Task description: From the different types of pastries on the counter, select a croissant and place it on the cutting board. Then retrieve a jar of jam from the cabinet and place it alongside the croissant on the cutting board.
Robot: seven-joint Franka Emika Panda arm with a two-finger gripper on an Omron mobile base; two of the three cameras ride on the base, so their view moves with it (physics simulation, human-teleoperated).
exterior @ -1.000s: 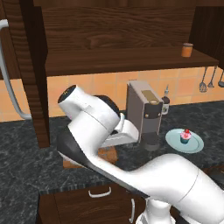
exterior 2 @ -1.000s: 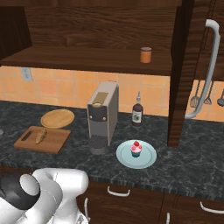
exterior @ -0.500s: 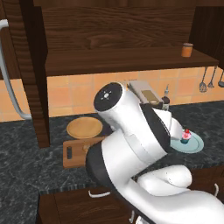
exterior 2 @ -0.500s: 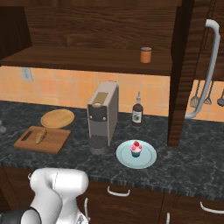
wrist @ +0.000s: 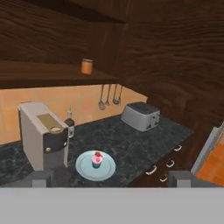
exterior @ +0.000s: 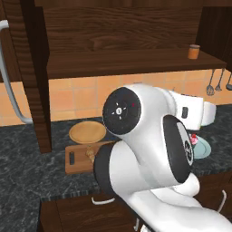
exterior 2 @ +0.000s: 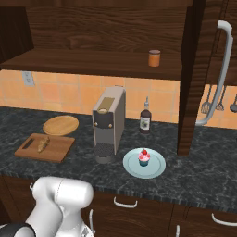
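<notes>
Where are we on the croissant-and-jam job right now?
Done: the golden croissant already lies on the rectangular wooden cutting board. In hand: nothing; the two-finger gripper is open and empty, looking over the counter toward the open cabinet shelf. Left: the orange jam jar is still up on the dark wooden shelf and has to be picked and set beside the croissant on the board.

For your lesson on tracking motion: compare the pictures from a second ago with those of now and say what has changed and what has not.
Only the white arm moved: in the left base view it swung up and toward the camera, now hiding the coffee machine. Nothing was grasped or released. The croissant on the cutting board, the cupcake and the jam jar on the shelf stayed put.
</notes>
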